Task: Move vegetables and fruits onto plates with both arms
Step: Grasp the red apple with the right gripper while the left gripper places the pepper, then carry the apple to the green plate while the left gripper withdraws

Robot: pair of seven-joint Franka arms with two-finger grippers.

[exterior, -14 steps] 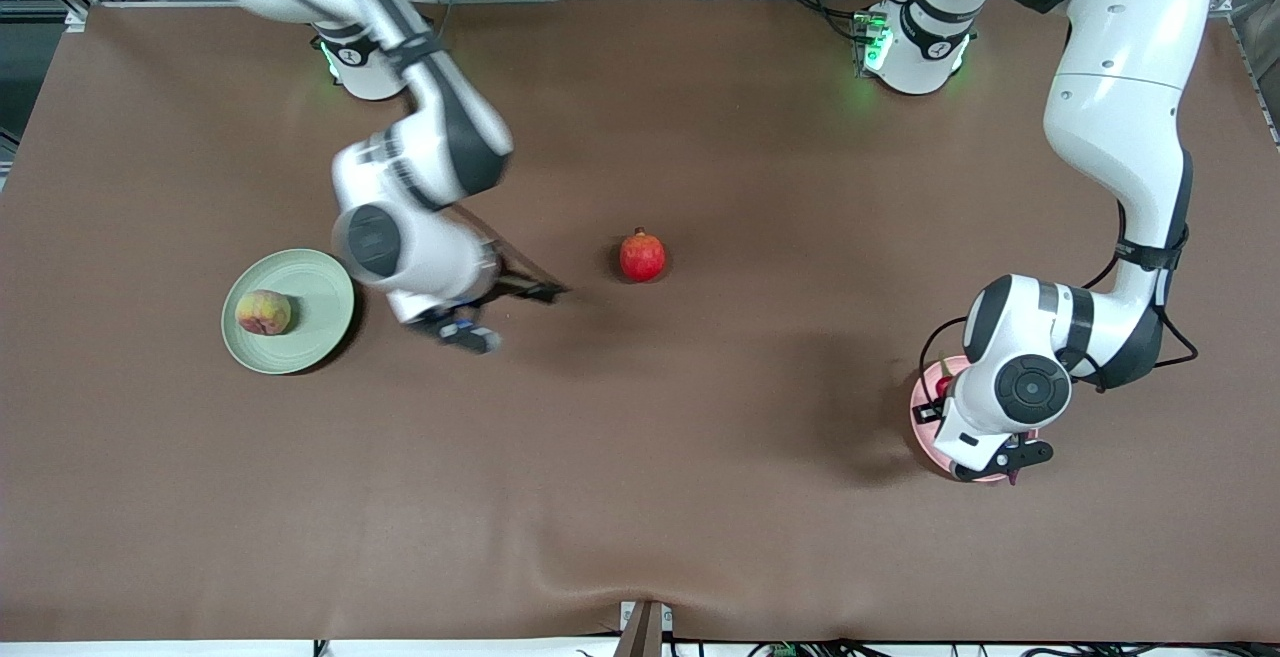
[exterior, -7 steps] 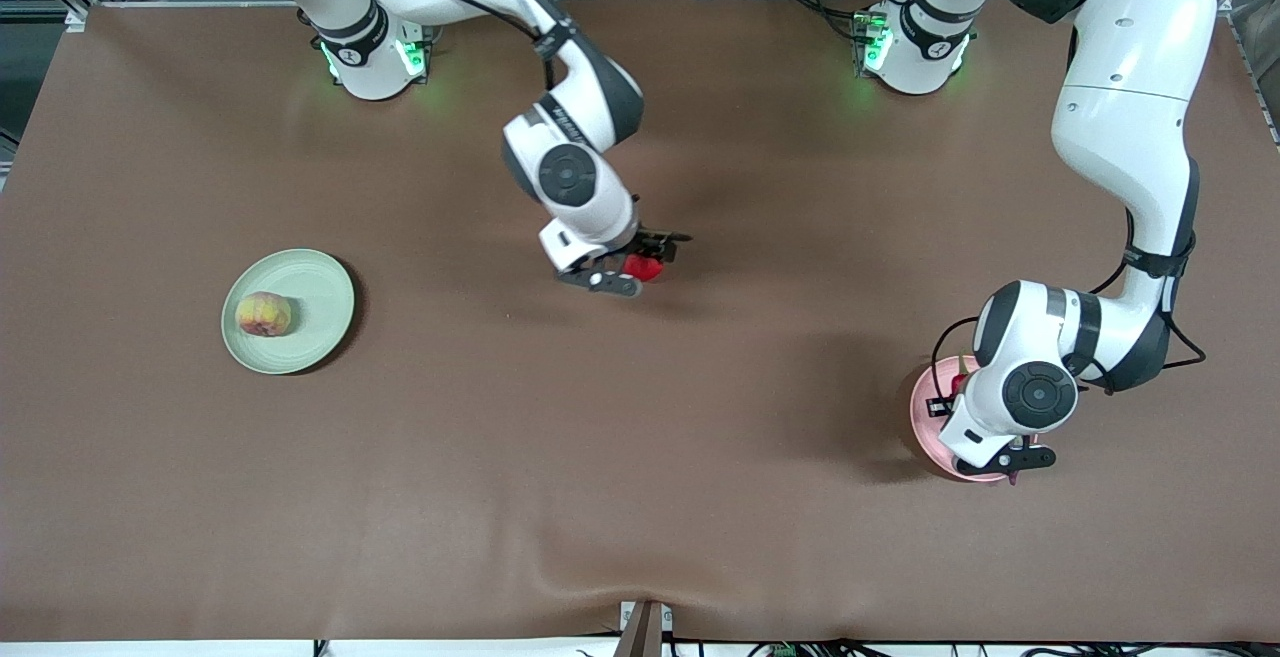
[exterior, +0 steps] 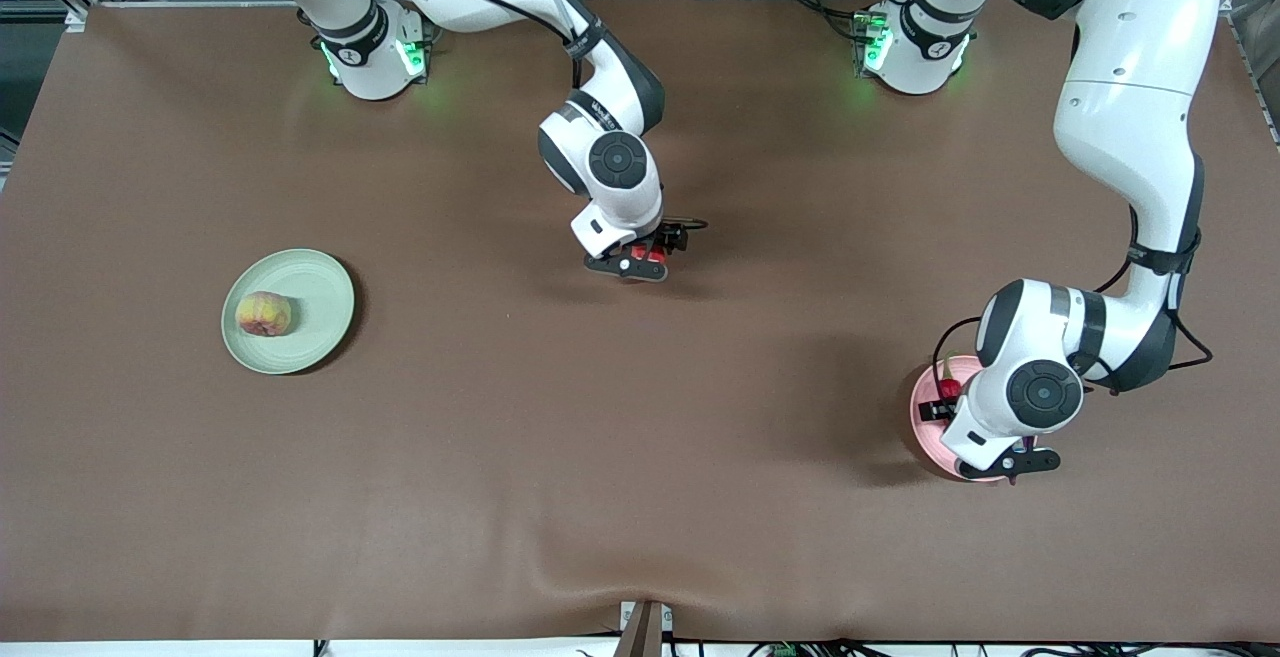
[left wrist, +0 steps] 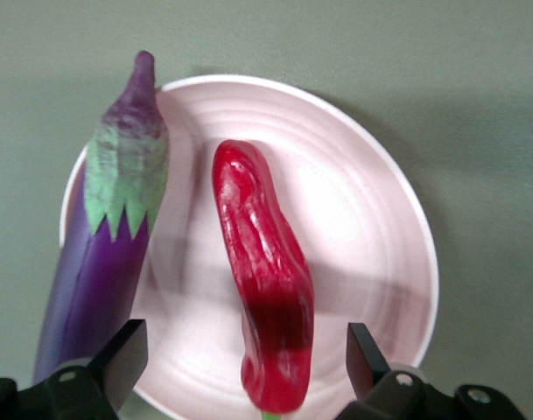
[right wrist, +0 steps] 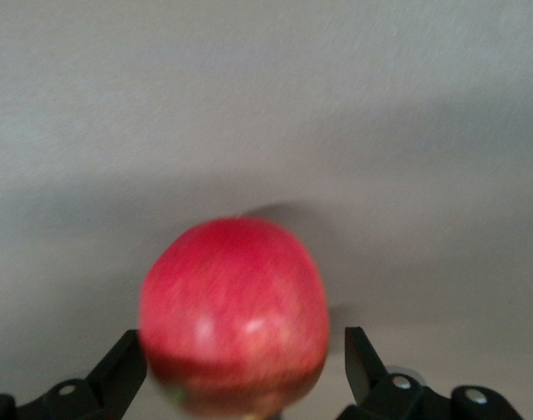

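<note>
Right gripper (exterior: 640, 259) open astride the round glossy pomegranate (right wrist: 235, 311) mid-table, not yet lifted; left gripper (exterior: 985, 457) open over the matte pink plate (left wrist: 371, 219), waxy chili (left wrist: 262, 297) and slender purple eggplant (left wrist: 108, 236) delivered; peach (exterior: 263, 313) on the green plate (exterior: 320, 282).
</note>
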